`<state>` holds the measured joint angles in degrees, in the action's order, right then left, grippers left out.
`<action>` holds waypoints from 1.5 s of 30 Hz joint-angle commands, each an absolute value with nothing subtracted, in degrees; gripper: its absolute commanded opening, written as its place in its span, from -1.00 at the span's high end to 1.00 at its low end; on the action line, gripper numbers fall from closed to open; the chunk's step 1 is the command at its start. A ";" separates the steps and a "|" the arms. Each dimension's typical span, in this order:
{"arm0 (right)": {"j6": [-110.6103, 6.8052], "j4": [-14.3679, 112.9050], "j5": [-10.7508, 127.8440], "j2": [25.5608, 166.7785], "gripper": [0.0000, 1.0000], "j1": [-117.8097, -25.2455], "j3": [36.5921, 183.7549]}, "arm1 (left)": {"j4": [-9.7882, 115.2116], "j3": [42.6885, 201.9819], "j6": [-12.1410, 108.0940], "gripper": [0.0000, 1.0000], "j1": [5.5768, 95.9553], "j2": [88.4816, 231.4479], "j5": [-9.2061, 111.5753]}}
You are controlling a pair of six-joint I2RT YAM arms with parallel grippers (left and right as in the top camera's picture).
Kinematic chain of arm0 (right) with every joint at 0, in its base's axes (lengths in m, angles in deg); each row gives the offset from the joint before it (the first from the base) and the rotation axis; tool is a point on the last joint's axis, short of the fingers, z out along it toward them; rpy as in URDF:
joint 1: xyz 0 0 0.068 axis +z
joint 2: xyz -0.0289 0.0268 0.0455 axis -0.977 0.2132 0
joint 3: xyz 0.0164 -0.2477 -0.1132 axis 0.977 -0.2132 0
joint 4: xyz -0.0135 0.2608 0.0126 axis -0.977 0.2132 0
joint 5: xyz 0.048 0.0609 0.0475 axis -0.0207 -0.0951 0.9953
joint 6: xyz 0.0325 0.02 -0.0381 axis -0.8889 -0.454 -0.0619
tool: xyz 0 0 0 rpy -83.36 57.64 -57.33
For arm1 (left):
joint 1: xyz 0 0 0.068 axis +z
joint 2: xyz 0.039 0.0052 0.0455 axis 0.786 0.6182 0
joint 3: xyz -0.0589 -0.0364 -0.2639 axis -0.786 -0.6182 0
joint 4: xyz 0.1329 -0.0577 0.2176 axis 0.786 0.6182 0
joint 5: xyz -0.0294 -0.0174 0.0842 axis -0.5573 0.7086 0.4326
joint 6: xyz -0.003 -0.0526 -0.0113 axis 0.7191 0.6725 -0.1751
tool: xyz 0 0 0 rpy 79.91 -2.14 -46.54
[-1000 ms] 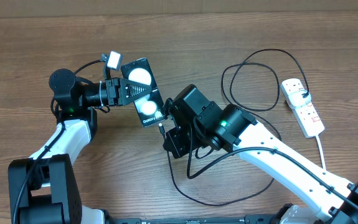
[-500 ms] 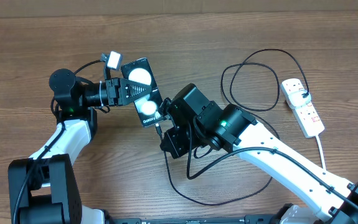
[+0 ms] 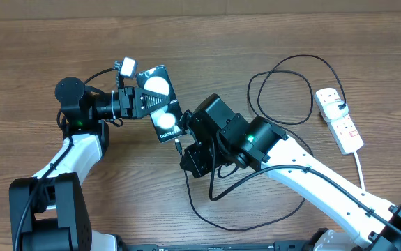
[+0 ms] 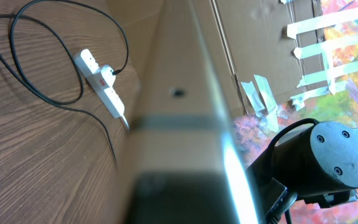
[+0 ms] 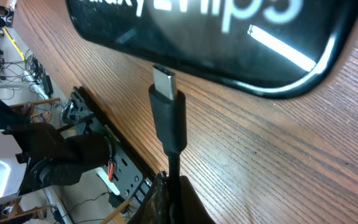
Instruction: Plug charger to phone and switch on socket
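Note:
The black phone (image 3: 157, 102) is held tilted above the table in my left gripper (image 3: 139, 102), which is shut on its side edge. In the left wrist view the phone (image 4: 185, 124) fills the middle of the frame edge-on and blurred. My right gripper (image 3: 184, 141) is shut on the black charger cable just behind its plug (image 5: 168, 112). The plug's metal tip (image 5: 163, 77) sits right at the phone's lower edge (image 5: 241, 56), touching or nearly so. The cable (image 3: 284, 90) loops across the table to the white socket strip (image 3: 339, 119) at the far right, where its other end is plugged in.
The socket strip's white cord (image 3: 360, 171) runs toward the front right. Cable slack (image 3: 249, 223) lies looped on the wood under my right arm. The strip and cable loops also show in the left wrist view (image 4: 101, 84).
My right gripper has shifted slightly left and down over the last second; in the last half second nothing visibly moved. The left arm and phone are unchanged.

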<state>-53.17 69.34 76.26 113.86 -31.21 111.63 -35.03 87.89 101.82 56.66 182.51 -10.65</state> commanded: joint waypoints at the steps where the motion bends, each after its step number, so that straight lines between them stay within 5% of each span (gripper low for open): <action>1: -53.00 68.56 77.20 114.02 0.92 -31.58 113.66 | -35.32 89.57 102.83 0.92 56.18 182.40 -11.68; 45: -47.90 66.90 81.73 114.13 0.92 -34.40 113.64 | -36.24 89.57 99.99 0.92 56.18 182.40 -11.72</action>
